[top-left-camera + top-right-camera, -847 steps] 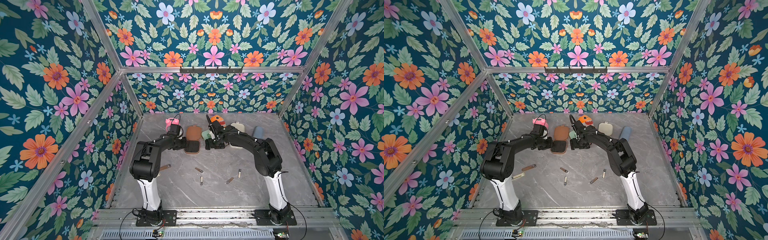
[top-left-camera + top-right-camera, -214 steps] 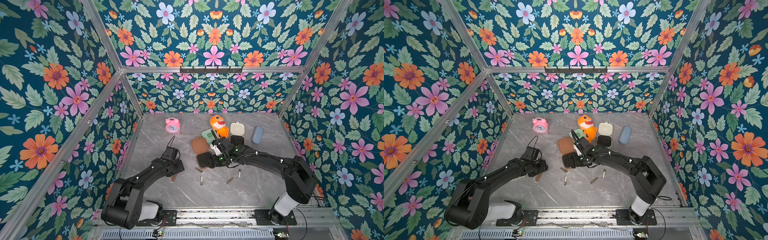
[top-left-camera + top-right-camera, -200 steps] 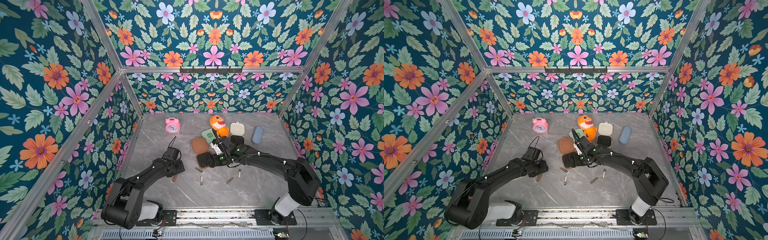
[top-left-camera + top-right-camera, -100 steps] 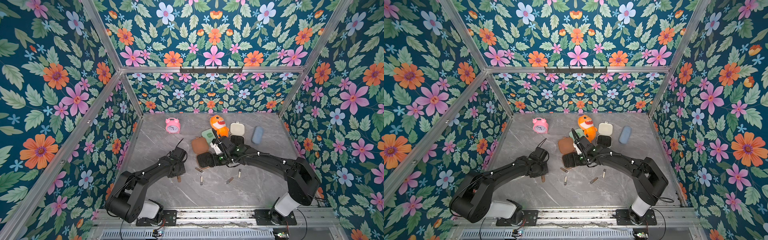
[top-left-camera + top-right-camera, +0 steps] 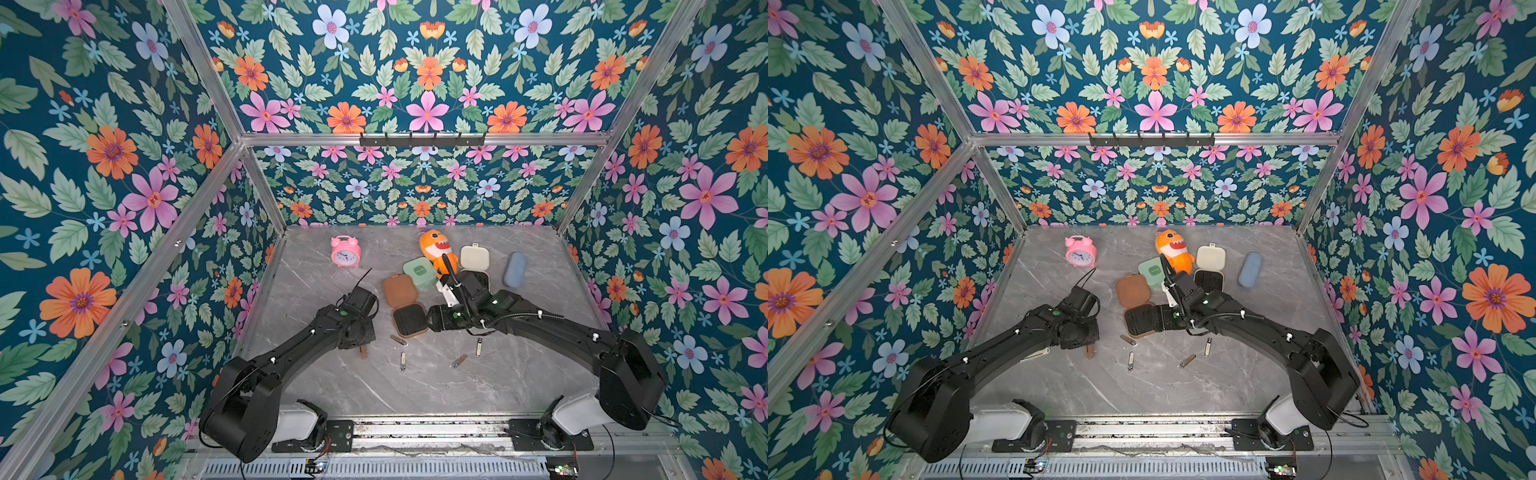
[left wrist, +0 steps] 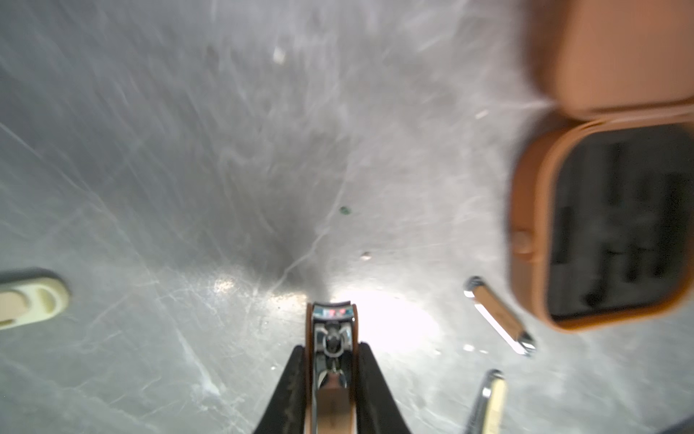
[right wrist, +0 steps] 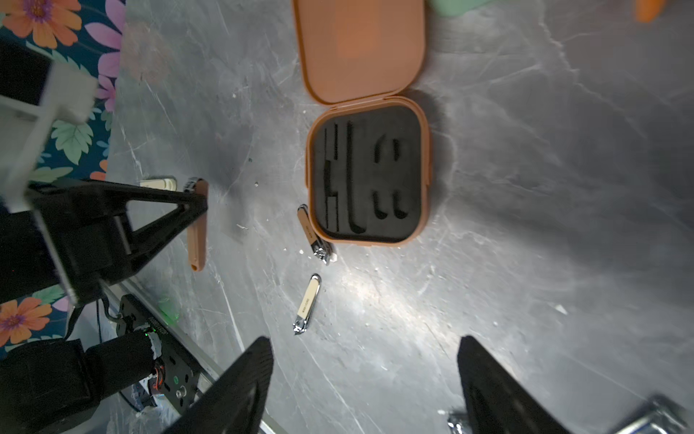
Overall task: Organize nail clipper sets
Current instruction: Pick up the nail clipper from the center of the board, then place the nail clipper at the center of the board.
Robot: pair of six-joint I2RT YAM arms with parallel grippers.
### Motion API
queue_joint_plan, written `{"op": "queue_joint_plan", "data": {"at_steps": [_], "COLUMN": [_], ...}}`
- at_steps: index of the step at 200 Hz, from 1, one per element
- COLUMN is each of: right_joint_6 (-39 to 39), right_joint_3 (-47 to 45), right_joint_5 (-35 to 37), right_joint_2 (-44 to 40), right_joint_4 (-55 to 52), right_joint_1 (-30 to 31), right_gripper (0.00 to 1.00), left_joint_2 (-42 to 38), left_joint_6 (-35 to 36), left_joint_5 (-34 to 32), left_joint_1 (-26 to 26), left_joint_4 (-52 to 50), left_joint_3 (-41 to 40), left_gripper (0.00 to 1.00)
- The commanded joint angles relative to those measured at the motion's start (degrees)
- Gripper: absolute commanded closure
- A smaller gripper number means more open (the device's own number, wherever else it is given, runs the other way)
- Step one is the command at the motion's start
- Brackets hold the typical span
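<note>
My left gripper [image 6: 331,375] is shut on a slim brown nail clipper [image 6: 332,338], seen also in both top views [image 5: 364,352] [image 5: 1090,351] left of the open brown case [image 5: 409,320]. The case's black insert [image 7: 368,173] holds only empty slots, and its lid [image 7: 360,49] lies flat behind. My right gripper [image 7: 364,375] is open, raised well above the table beside that case, with bare table between its fingers. The mint case [image 5: 420,272] is closed. The cream case [image 5: 475,257] is open, its base partly behind my right arm. Several small clippers [image 5: 402,360] lie loose on the table.
A pink alarm clock [image 5: 345,251], an orange shark toy [image 5: 436,249] and a blue-grey pouch [image 5: 514,270] stand along the back. A cream tool [image 5: 1034,355] lies under my left arm. Flowered walls close in three sides.
My left gripper has closed on the brown clipper that lay on the table and has moved back toward its base and up a little. My right arm has moved and risen.
</note>
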Motion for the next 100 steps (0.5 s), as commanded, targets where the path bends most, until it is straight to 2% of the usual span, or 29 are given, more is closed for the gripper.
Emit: {"op": "queue_joint_plan", "data": {"at_steps": [1,29,58,100], "right_joint_6": [1.4,2.4,3.4,3.2], "right_joint_3": [-2.6,-6.7,-9.9,-11.2], "right_joint_5": [0.6,0.9,0.3,1.4], "right_joint_2": [-3.3,-8.0,-11.9,-14.3], "right_joint_4": [-0.1,-0.1,-0.2,-2.1], "right_joint_1": [-2.0,-5.7,-9.3,-9.9], "right_gripper": [0.22,0.21,0.21,0.22], "left_joint_2": [-0.2,3.6,11.7,23.4], "left_joint_6": [-2.5,-6.7,-9.4,-11.1], "left_joint_5": [0.9,0.2,-0.4,1.6], "left_joint_1": [-3.7,-12.3,-20.8,-26.3], "left_joint_4": [-3.6,-1.1,3.2,8.0], "left_joint_3": [2.9,7.3,12.4,16.2], "left_gripper": [0.87,0.87,0.87,0.87]}}
